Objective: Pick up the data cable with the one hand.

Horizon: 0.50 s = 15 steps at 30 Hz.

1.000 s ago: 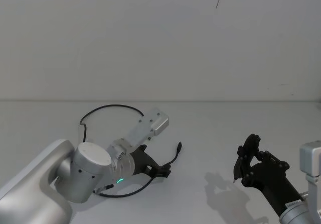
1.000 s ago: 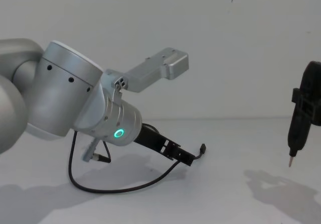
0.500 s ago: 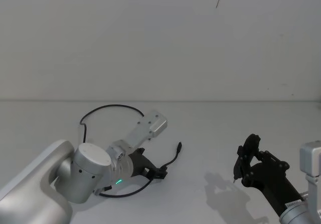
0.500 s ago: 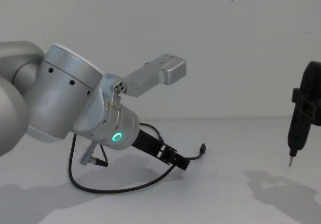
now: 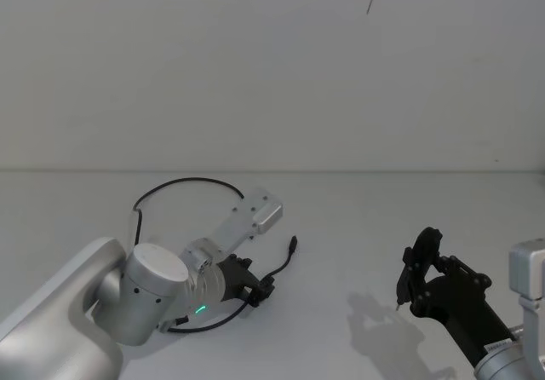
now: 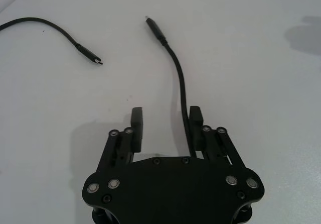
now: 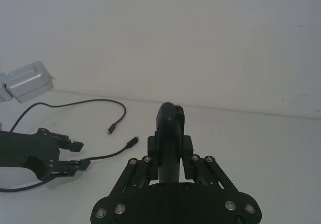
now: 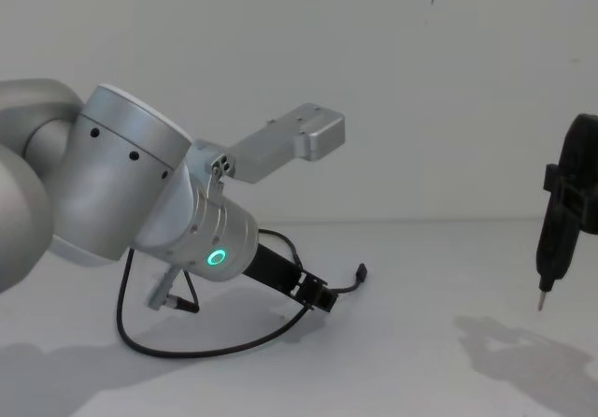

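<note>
On the white tabletop [image 6: 251,58], the thin black data cable [image 6: 179,76] runs between the black left gripper's [image 6: 166,114] 2 spread fingers, against 1 of them (right gripper [image 7: 169,146] clamps a slim black pen-like tool [image 7: 169,116]).

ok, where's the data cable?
Left side of the head view, on the table: the data cable loops past the left arm and runs between the open left gripper's fingers. Right gripper holds a pen-like tool at right.
</note>
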Tool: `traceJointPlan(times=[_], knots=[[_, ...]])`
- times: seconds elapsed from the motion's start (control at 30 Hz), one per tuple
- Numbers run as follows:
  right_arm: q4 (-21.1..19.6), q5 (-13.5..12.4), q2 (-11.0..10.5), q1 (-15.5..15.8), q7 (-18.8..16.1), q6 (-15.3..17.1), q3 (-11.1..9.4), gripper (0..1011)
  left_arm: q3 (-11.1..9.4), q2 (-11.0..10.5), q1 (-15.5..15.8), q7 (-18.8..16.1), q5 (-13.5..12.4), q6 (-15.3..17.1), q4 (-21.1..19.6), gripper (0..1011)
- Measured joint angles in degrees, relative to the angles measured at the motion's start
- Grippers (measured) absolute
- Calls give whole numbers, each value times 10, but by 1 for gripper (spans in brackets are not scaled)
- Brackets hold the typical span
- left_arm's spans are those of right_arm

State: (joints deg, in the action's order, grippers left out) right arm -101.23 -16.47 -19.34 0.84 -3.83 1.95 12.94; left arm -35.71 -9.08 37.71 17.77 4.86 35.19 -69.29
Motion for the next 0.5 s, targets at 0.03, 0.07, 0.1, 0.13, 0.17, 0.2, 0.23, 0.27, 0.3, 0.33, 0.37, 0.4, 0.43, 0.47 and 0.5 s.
traceJointPlan(times=[0.03,0.07,0.1,0.13,0.17,0.2,0.23,0.27,0.3,0.33,0.37,0.4,0.43,0.47,0.5], knots=[[0,0,0,0,0,0,0,263,0,0,0,0,0,0,0,498],[0,0,0,0,0,0,0,263,0,0,0,0,0,0,0,456],[0,0,0,0,0,0,0,263,0,0,0,0,0,0,0,436],[0,0,0,0,0,0,0,263,0,0,0,0,0,0,0,397],[0,0,0,0,0,0,0,263,0,0,0,0,0,0,0,397],[0,0,0,0,0,0,0,263,0,0,0,0,0,1,0,340],[0,0,0,0,0,0,0,263,0,0,0,0,-1,1,0,316],[0,0,0,0,0,0,0,263,0,0,0,0,-1,1,0,284],[0,0,0,0,0,0,0,263,0,0,0,-1,-1,1,0,258],[0,0,0,0,0,0,0,263,0,0,0,-1,-1,1,1,202],[0,0,0,0,0,0,0,263,0,0,0,-1,-1,1,1,182],[0,0,0,0,0,0,0,263,0,0,0,-1,-1,1,1,150],[0,0,0,0,0,0,0,263,0,0,0,-1,-1,1,1,150],[0,0,0,0,0,0,0,263,0,0,0,-1,-1,1,1,98],[0,0,0,0,0,0,0,263,0,0,0,-1,-1,1,1,75]])
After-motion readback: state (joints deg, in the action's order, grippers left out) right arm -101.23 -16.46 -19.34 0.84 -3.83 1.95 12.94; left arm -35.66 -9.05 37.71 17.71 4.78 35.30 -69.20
